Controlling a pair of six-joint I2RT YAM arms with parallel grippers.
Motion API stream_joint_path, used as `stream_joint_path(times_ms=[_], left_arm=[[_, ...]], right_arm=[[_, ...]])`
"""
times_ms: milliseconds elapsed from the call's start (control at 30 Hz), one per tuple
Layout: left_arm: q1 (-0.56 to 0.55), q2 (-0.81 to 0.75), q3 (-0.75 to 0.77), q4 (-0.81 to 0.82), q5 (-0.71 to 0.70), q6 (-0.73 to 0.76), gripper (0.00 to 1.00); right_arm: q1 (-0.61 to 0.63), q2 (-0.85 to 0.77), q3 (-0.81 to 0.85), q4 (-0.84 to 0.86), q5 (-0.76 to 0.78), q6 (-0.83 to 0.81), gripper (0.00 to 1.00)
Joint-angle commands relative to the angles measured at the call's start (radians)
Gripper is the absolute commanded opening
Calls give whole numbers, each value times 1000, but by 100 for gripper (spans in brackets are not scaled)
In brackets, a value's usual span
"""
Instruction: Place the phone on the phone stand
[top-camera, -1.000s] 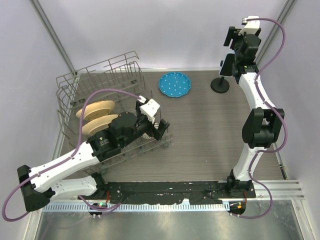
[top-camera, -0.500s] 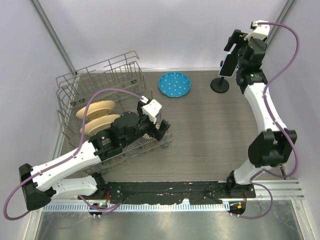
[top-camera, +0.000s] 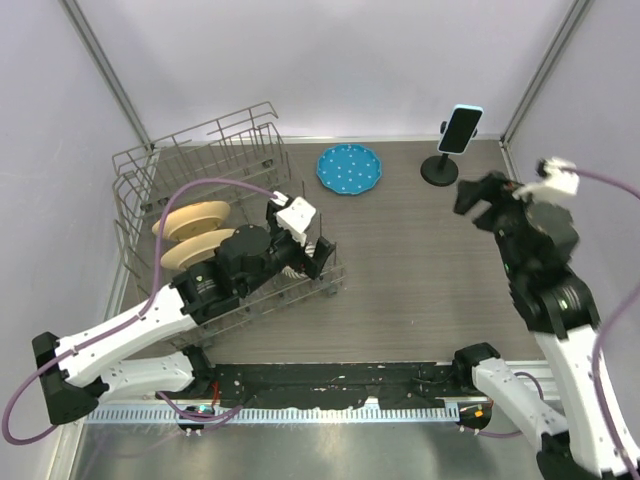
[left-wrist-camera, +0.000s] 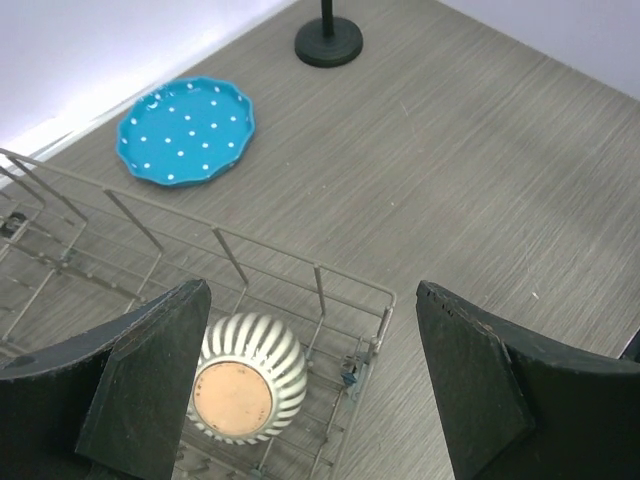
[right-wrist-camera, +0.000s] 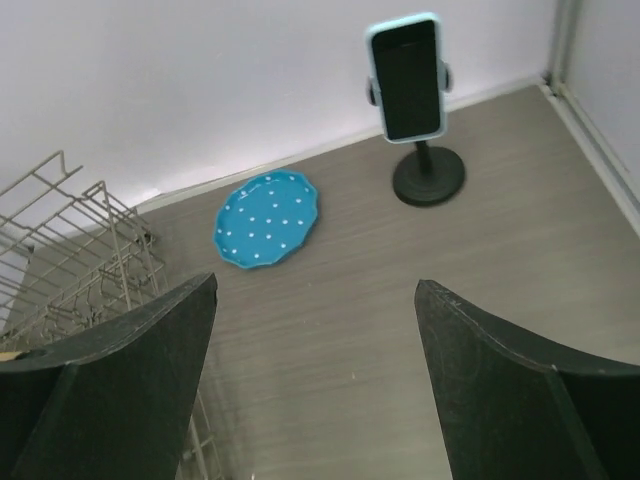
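Observation:
The phone (top-camera: 461, 129), black screen with a light blue edge, sits upright in the clamp of the black phone stand (top-camera: 439, 170) at the table's far right. It also shows in the right wrist view (right-wrist-camera: 405, 77) on the stand (right-wrist-camera: 428, 176). My right gripper (top-camera: 478, 205) is open and empty, well back from the stand, over the right side of the table. My left gripper (top-camera: 318, 256) is open and empty above the near corner of the wire dish rack (top-camera: 199, 150). The left wrist view shows only the stand's base (left-wrist-camera: 328, 45).
A round blue dotted plate (top-camera: 349, 168) lies left of the stand. The dish rack holds two cream plates (top-camera: 190, 232) and a striped cup (left-wrist-camera: 247, 377), bottom up. Walls close the back and both sides.
My right gripper has let go of the phone, which now sits on the stand, and the right arm has pulled back toward the near right. The left arm has barely moved.

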Motion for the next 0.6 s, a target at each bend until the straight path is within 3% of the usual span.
stream_joint_path(times_ms=[0,133,267,433,567], left_arm=[[0,-79,-11,72,-63,31,88],[0,-134,-5,70,-118,2,89],[0,-230,33,-22,-77,-172,89],[0,-391,6,-89,-43,-345,89],[0,-519,10,-135,-52,-408,93]], right_arm=[[-2,-202,-27,-316,196,161,87],[-2,-297,-29,-468,226,284,88],[-3,-365,-52,-560,128,326,89],[-2,-538,-159,-473,-64,283,89],[-3,-603,-130,-436,-51,278,89]])
